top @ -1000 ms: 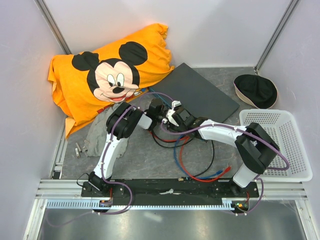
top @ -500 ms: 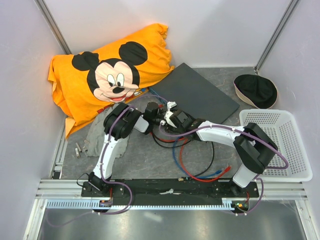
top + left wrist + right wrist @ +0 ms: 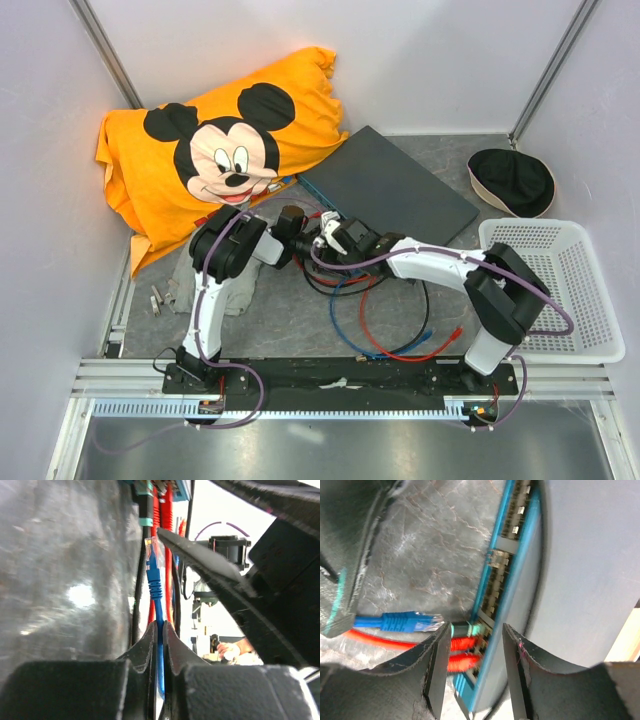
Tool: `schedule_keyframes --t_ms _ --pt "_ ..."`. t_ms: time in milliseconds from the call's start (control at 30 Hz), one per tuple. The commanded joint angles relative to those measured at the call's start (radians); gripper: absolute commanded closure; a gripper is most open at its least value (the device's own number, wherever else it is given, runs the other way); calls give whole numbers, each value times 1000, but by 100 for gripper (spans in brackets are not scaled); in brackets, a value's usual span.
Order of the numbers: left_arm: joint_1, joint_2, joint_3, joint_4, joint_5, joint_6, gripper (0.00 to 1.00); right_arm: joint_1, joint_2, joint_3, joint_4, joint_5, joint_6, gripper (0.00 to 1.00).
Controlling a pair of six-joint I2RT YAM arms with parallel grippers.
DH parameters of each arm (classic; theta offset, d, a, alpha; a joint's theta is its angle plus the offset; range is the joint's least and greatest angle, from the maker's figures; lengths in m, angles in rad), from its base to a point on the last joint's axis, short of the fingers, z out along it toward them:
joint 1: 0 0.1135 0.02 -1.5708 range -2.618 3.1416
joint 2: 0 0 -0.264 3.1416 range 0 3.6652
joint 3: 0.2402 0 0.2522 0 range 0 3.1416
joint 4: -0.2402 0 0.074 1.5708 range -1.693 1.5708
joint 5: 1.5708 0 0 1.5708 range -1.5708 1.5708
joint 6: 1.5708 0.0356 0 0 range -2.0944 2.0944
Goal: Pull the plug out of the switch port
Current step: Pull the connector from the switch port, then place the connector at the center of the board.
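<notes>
The switch (image 3: 400,190) is a flat dark grey box lying at the back centre; its teal socket face (image 3: 495,580) shows in the right wrist view. My left gripper (image 3: 160,626) is shut on a blue cable (image 3: 159,610). The cable's blue plug (image 3: 151,565) hangs free, a short way off the sockets, and also shows in the right wrist view (image 3: 407,621). My right gripper (image 3: 472,640) is open and straddles the switch's teal edge. Two red plugs (image 3: 465,652) and a black plug with a teal band (image 3: 465,629) sit in the sockets.
Red, blue and black cables (image 3: 385,325) loop on the table in front of the arms. An orange Mickey Mouse pillow (image 3: 220,150) lies at the back left, a black round cap (image 3: 512,180) at the back right, and a white basket (image 3: 555,285) at the right. A grey cloth (image 3: 195,270) lies by the left arm.
Both grippers have moved a little left, and the left one also nearer, away from the switch's face. The blue plug has moved with the left gripper and now hangs free of the sockets.
</notes>
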Motion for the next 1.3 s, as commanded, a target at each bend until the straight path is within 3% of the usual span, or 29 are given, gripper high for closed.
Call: schedule_keyframes --t_ms 0,233,267,333,367,400,467,500,567,667,800,1000,1067,1200,1267 --pt "-4 -88 25 -72 104 75 98 -32 -100 151 -133 -32 84 46" --pt "-18 -220 31 -72 200 61 98 -188 -179 269 -204 -17 118 44" --pt "-15 -243 28 -164 190 87 98 -202 -177 274 -207 -6 124 43" --pt "2 -327 64 -442 123 356 98 -240 -185 269 -208 -11 147 42" --pt "6 -345 157 -837 73 514 98 -251 -203 253 -204 -21 147 42" --pt "5 -367 220 -1075 34 865 98 -256 -214 242 -190 -25 136 41" --pt "8 -372 361 -1338 -90 1104 98 -259 -232 225 -185 -23 129 41" --pt "23 -375 395 -1548 -141 1256 98 -260 -237 223 -185 -23 125 41" --pt "54 -387 437 -1661 -275 1342 98 -270 -248 220 -172 -41 130 41" --pt "150 -438 425 -1726 -441 1431 98 -274 -268 211 -138 -55 130 40" --pt "282 -487 468 -1741 -560 1523 98 -285 -281 197 -124 -61 127 39" --pt "454 -559 670 -1830 -537 1550 98 -305 -329 165 -118 -78 128 39" --pt "549 -621 706 -1835 -468 1534 98 -306 -350 147 -116 -80 130 39" --pt "690 -771 619 -1745 -339 1409 98 -325 -377 121 -110 -95 135 39" --pt "713 -838 526 -1725 -403 1423 98 -328 -386 114 -110 -100 138 38"
